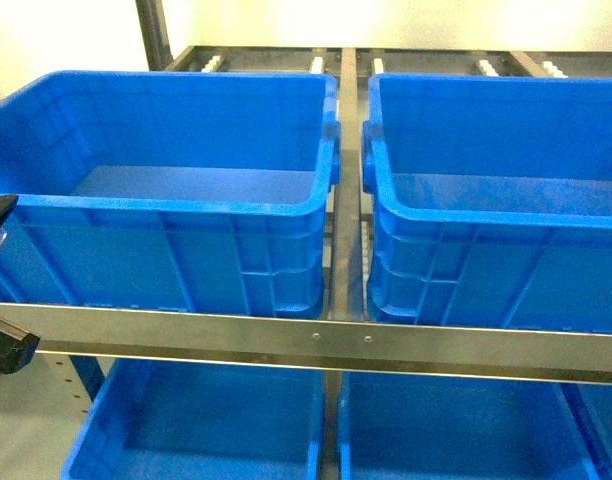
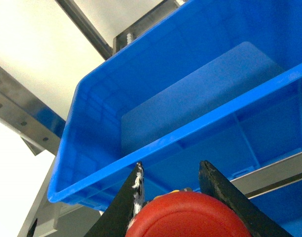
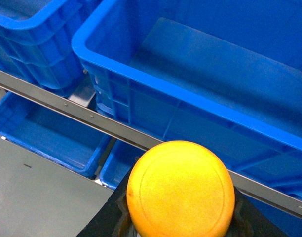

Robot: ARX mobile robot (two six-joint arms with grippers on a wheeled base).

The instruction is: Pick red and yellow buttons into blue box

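In the left wrist view the red button point(image 2: 188, 217) fills the bottom edge, and my left gripper point(image 2: 170, 170) is shut on it, one black finger on each side of the domed cap. It hangs just in front of and below the rim of the left blue box point(image 2: 166, 140). In the right wrist view my right gripper point(image 3: 180, 217) is shut on the yellow button point(image 3: 180, 190), whose cap hides the fingertips. It is held in front of the right blue box point(image 3: 190, 98), on the near side of the shelf rail. In the head view both deep boxes point(image 1: 186, 205) point(image 1: 486, 225) stand side by side, nothing in them.
A metal shelf rail point(image 1: 316, 335) runs across in front of both boxes. More blue crates point(image 1: 206, 420) sit on the shelf below. A narrow gap point(image 1: 348, 180) separates the two upper boxes. Black parts of my left arm point(image 1: 4, 345) show at the head view's left edge.
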